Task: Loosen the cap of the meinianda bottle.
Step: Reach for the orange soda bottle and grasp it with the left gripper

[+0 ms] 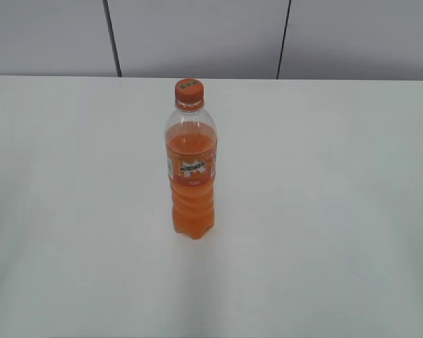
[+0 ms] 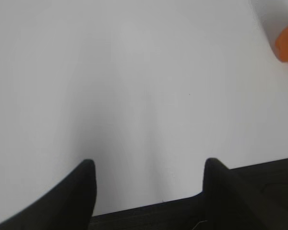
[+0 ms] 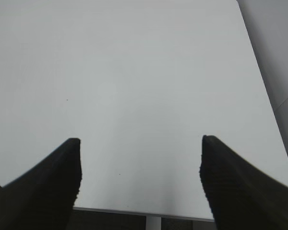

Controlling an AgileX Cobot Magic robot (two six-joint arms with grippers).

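The meinianda bottle (image 1: 191, 169) stands upright in the middle of the white table (image 1: 324, 211) in the exterior view, holding orange drink, with an orange label. Its orange cap (image 1: 188, 89) sits on top. Neither arm shows in the exterior view. In the left wrist view the left gripper (image 2: 148, 165) is open and empty above the table's near edge; an orange blur of the bottle (image 2: 287, 44) shows at the right edge. In the right wrist view the right gripper (image 3: 140, 143) is open and empty over bare table; the bottle is out of that view.
The table's far edge meets a grey panelled wall (image 1: 197, 35). The table's edge (image 3: 149, 212) and a white leg below it show in the right wrist view. The dark space below the table's edge (image 2: 182, 211) shows in the left wrist view.
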